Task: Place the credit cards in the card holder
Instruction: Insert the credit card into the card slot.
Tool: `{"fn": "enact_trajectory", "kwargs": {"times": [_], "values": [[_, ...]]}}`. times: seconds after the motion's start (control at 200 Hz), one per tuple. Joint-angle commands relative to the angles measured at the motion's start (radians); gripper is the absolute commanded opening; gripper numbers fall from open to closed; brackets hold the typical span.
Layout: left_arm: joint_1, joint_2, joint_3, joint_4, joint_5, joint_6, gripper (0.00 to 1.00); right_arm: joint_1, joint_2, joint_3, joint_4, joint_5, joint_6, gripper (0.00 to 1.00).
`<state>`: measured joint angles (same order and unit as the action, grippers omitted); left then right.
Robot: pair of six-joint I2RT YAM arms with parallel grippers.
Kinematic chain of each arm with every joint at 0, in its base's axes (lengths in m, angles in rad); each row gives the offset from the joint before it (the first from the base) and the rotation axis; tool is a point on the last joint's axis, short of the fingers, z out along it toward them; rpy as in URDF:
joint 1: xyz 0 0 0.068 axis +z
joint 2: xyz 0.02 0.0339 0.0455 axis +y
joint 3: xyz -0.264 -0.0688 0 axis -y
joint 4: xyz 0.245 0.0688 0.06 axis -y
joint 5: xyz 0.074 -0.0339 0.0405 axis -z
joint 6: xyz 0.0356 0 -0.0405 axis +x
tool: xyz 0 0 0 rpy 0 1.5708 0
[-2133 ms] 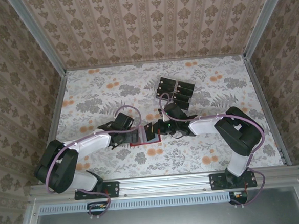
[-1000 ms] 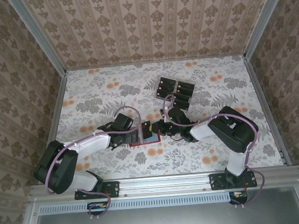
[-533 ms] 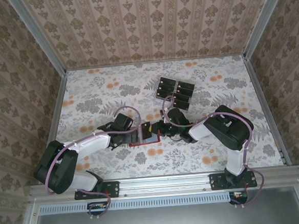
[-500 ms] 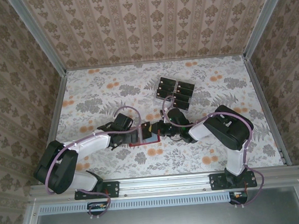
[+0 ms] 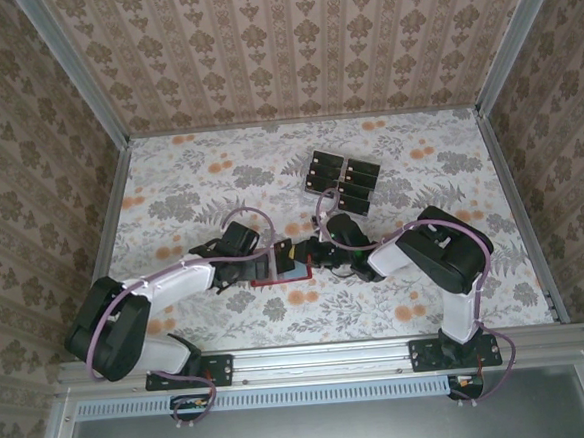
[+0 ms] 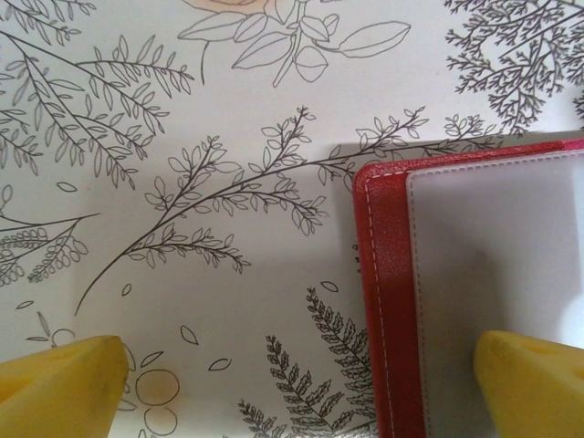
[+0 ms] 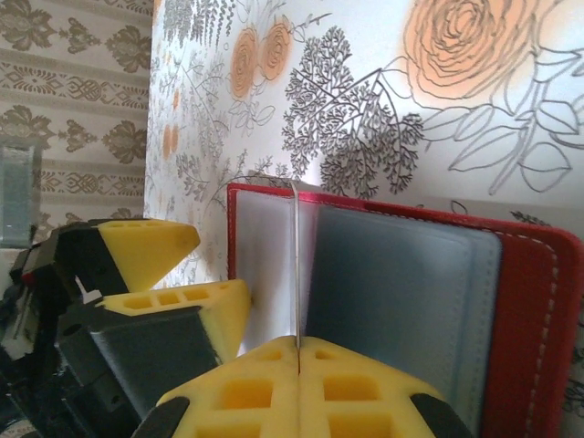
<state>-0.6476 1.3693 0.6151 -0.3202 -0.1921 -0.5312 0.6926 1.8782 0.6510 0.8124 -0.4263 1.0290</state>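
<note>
The card holder (image 5: 281,276) lies open on the flowered table, red-edged with a greyish inside (image 7: 401,292). My right gripper (image 7: 298,351) is shut on a credit card (image 7: 297,265), seen edge-on as a thin upright line standing over the holder's inside. My left gripper (image 6: 297,388) is open and straddles the holder's red edge (image 6: 388,301). One of its yellow fingertips (image 6: 534,383) rests over the pale inside, the other (image 6: 59,388) over the table. From above, the two grippers (image 5: 258,268) (image 5: 304,253) meet at the holder.
A clear slotted rack with several more black credit cards (image 5: 345,182) stands behind the grippers, toward the back middle. Patterned walls (image 5: 26,147) enclose the table on three sides. The left gripper's fingers (image 7: 151,251) sit close beside the held card.
The right gripper with its card has crept slightly left over the holder and its elbow has drawn in. The left arm has held still.
</note>
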Motion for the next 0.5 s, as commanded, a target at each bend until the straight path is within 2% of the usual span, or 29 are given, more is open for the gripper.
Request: {"fn": "enact_trajectory", "kwargs": {"times": [0.0, 0.255, 0.495], "values": [[-0.004, -0.049, -0.004, -0.052, -0.022, -0.019, 1.0, -0.004, -0.04, -0.023, -0.005, 0.02, -0.007, 0.0], [-0.026, -0.096, 0.024, -0.073, -0.012, -0.01, 1.0, -0.007, -0.046, -0.025, -0.044, 0.033, -0.028, 0.0], [-0.083, -0.043, 0.021, -0.028, -0.011, -0.025, 1.0, -0.006, -0.037, -0.027, -0.039, 0.034, -0.022, 0.0]]}}
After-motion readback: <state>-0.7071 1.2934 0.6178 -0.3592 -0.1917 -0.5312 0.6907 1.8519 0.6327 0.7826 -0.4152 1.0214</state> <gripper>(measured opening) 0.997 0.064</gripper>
